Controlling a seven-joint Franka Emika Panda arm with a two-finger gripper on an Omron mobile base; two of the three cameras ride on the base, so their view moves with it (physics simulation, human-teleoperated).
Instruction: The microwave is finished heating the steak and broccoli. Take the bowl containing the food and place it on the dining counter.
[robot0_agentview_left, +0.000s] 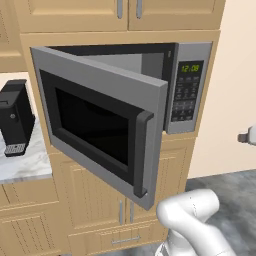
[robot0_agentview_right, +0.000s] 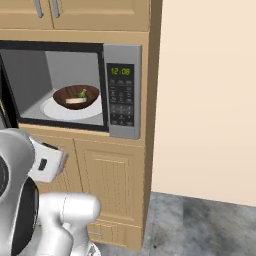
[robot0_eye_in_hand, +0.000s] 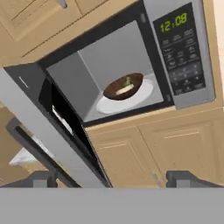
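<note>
The microwave (robot0_agentview_right: 122, 90) stands with its door (robot0_agentview_left: 100, 120) swung wide to the left. Inside, the dark-brown bowl (robot0_agentview_right: 62, 98) rests on the white turntable plate (robot0_agentview_right: 70, 113). In it lie the pale-edged steak (robot0_agentview_right: 76, 101) and the green broccoli (robot0_agentview_right: 81, 93). In the hand view the bowl (robot0_eye_in_hand: 114, 89) shows above and ahead of my gripper (robot0_eye_in_hand: 116, 179), well apart from it. The gripper is open, its fingertips (robot0_eye_in_hand: 43, 179) wide apart with nothing between them, level with the cabinet front below the microwave. The dining counter is out of view.
The open door's dark bar handle (robot0_agentview_left: 142, 155) juts toward me at the left. A black coffee machine (robot0_agentview_left: 15, 120) stands on the marble counter (robot0_agentview_left: 25, 167) left of the microwave. Wooden cabinet doors (robot0_agentview_right: 110, 180) lie below, a bare cream wall (robot0_agentview_right: 205, 100) to the right.
</note>
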